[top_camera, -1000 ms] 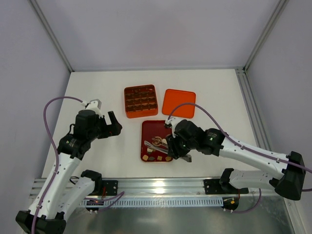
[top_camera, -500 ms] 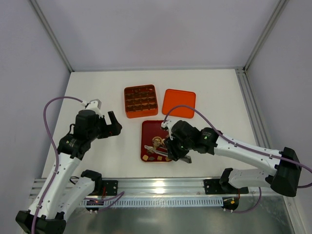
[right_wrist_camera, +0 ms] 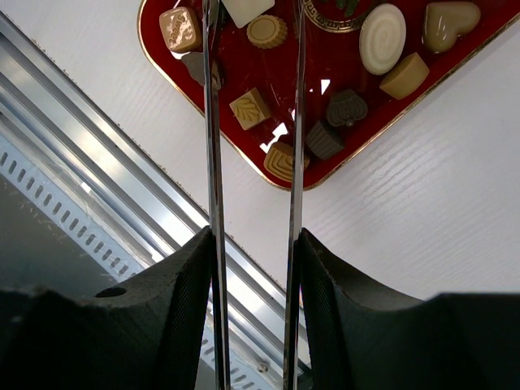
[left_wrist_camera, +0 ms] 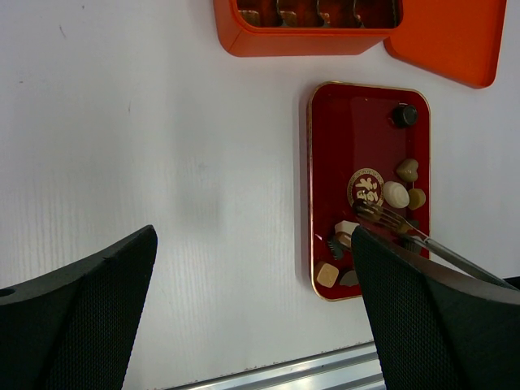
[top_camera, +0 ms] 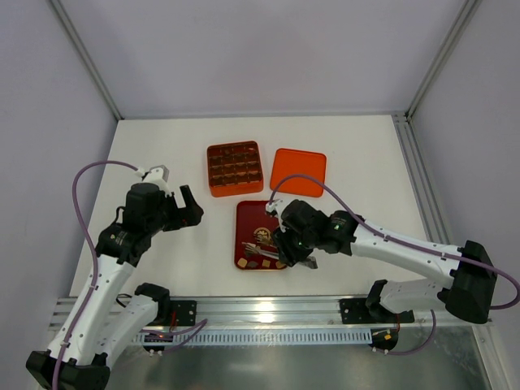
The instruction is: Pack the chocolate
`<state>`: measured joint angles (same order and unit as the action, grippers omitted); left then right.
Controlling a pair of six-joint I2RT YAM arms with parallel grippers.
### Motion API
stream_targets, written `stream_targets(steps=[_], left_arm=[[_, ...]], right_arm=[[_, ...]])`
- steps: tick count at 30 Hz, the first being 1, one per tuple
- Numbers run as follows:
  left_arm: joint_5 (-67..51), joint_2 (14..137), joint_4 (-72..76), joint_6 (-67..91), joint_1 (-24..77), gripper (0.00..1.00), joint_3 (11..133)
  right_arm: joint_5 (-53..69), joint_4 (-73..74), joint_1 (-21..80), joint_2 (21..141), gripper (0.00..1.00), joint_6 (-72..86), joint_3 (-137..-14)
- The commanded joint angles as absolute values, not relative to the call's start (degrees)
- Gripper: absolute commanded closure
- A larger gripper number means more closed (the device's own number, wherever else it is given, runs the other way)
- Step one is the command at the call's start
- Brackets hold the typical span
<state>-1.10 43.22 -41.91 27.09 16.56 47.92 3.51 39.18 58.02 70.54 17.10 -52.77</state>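
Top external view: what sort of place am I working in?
Probably a lab robot cell: white table, plain grey panels on aluminium posts around it, metal mounting rail along its near edge.

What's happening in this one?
The right gripper has its fingers shut on metal tongs, holding them over the dark red tray where the loose chocolates lie. Whether the tips pinch a piece is not clear. The left gripper hangs open over the table left of the tray, holding nothing. The orange grid box and its lid sit beyond the tray.
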Motion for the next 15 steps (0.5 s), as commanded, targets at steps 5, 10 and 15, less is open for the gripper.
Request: stream_targets(steps=[5,10,15], left_arm=[[-0.4,42.6,-40.9,27.8,16.8,0.00,47.9],[-0.5,42.7,-40.9,27.8,16.8,0.00,48.0],[-0.4,42.6,-41.0,27.8,16.8,0.00,48.0]], right_arm=[[0.6,39.2,58.4,71.7,0.56,17.5,-56.5],[0.4,39.3,58.4,72.6,0.57,17.4,-57.0],[0.3,39.7,58.3,73.3,0.57,17.6,-57.2]])
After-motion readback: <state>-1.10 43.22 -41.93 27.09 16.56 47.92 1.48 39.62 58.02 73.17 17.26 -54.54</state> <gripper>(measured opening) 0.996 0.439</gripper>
